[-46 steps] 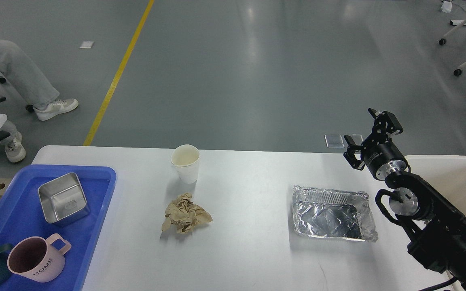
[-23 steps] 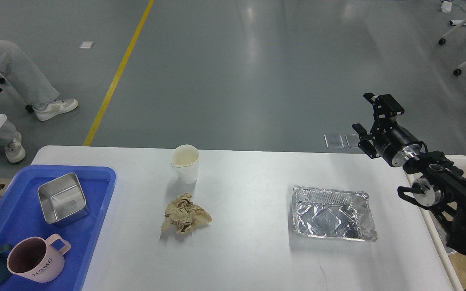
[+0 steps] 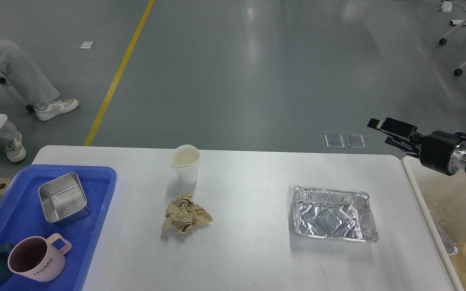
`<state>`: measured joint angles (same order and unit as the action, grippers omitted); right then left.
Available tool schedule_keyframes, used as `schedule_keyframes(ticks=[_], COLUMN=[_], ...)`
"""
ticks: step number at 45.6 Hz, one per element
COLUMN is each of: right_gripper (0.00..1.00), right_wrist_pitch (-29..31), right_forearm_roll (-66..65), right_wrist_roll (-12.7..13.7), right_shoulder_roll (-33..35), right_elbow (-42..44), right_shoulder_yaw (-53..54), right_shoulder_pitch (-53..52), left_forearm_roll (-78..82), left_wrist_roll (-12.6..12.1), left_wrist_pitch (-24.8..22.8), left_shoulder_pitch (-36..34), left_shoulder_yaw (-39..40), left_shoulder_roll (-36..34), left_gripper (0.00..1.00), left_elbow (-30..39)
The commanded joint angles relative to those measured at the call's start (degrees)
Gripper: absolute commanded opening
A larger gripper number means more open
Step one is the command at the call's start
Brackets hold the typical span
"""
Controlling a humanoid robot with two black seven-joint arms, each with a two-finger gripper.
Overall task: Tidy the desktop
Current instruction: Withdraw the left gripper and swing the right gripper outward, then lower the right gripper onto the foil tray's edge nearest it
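Head view is showing the right gripper [image 3: 378, 130] hovering past the counter's [image 3: 249, 258] far right corner, jaws parted and empty, the left arm sitting mostly out of sight.

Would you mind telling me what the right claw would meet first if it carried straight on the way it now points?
The right claw points left and slightly away, above the desktop's far right corner. Nothing stands in that line; the way looks free, though depth is unclear.

One view only, from the robot's head, looking forward and down. It takes in the whole desktop [image 3: 249, 194] and the grey floor [image 3: 233, 72] beyond.
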<state>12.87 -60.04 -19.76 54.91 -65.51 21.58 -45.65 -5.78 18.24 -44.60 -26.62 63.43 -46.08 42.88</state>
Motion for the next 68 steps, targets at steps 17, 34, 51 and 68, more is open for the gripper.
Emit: schedule_keyframes(ticks=[17, 34, 51, 68], right_gripper=[1.00, 1.00, 1.00, 1.00], right_wrist_pitch=[6.55, 7.52, 7.43, 3.22], right_forearm_roll=[-8.43, -8.52, -18.01, -22.66], right_wrist_roll=[-0.11, -0.02, 0.51, 0.60], right_shoulder_roll=[25.94, 25.87, 10.67, -6.73], right_elbow=[-15.61, -16.32, -4.81, 7.40], right_shoulder_yaw=[-0.93, -0.93, -4.44, -15.41], right_shoulder_pitch=[-3.21, -4.62, -4.62, -4.18], left_forearm_roll=[-6.52, -13.90, -13.82, -13.64], left_wrist_roll=[-1.18, -10.42, -14.46, -14.99], left_wrist_pitch=[8.82, 20.25, 16.30, 15.86], left_shoulder_pitch=[0.69, -2.04, -0.81, 0.77], left_shoulder_yaw=[1.34, 1.70, 1.61, 1.52], left_shoulder_roll=[4.86, 5.04, 4.69, 4.42], left_gripper=[0.96, 0.96, 0.96, 0.97], left_elbow=[-0.08, -0.08, 0.53, 0.53])
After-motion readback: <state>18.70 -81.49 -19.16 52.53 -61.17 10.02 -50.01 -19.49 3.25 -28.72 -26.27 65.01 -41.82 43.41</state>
